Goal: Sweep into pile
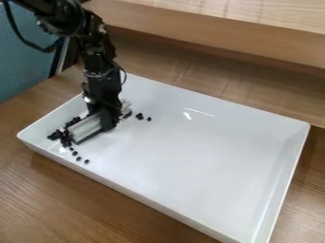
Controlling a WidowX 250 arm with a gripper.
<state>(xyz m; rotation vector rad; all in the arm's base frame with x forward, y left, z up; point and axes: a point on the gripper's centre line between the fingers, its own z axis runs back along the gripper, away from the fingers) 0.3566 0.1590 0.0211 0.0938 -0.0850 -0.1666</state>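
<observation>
Well; dark pieces (65, 141) near claw (109, 122)

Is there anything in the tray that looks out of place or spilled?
Nothing looks spilled outside the tray. Only some black pieces look stray: a few trail off the main pile, others lie beyond the white tool.

Small black pieces (65, 141) are lying clustered and scattered in the view's left part of the white tray (203, 156); a whitish, dark-edged sweeping block (85, 128) is resting slantwise beside them.
</observation>
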